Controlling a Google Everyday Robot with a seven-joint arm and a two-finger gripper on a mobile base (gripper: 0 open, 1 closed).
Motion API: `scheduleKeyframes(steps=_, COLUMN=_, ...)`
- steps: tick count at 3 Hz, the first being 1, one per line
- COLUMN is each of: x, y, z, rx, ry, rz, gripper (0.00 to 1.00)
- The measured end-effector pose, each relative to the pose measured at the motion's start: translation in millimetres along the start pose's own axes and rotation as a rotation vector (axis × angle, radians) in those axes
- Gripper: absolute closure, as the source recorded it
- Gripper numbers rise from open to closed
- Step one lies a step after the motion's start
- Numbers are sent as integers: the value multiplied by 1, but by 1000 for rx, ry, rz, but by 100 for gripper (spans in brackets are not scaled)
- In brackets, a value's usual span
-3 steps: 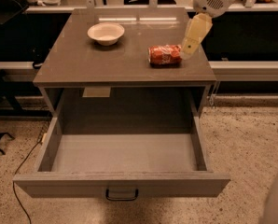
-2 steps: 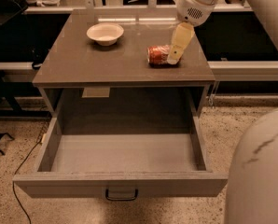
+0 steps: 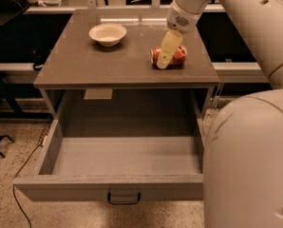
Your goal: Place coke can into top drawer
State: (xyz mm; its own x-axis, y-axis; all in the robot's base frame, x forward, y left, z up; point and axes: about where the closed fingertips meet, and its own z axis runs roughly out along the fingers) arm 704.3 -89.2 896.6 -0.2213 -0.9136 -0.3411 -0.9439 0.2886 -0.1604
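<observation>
Below the bench (image 3: 108, 65), toward 6 o'clock: top drawer (image 3: 127, 156) pulled out, grey floor in view, dark loop handle (image 3: 124, 198) at front centre. On bench at 11 o'clock: white bowl (image 3: 108, 33), upright. At 3 o'clock: coke can (image 3: 177, 56) on its side, end effector (image 3: 163, 61) down over its left half; spread or pinching, not discernible. Against a second ago: end effector shifted from can's right end to its left, can unmoved. White lettering on can unreadable; pale label (image 3: 98, 94) under bench edge likewise.
</observation>
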Motion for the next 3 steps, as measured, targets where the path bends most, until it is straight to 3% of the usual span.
scheduleKeyframes(steps=3, x=0, y=-3, z=67, rx=-128, ry=-24, rz=88, gripper=3)
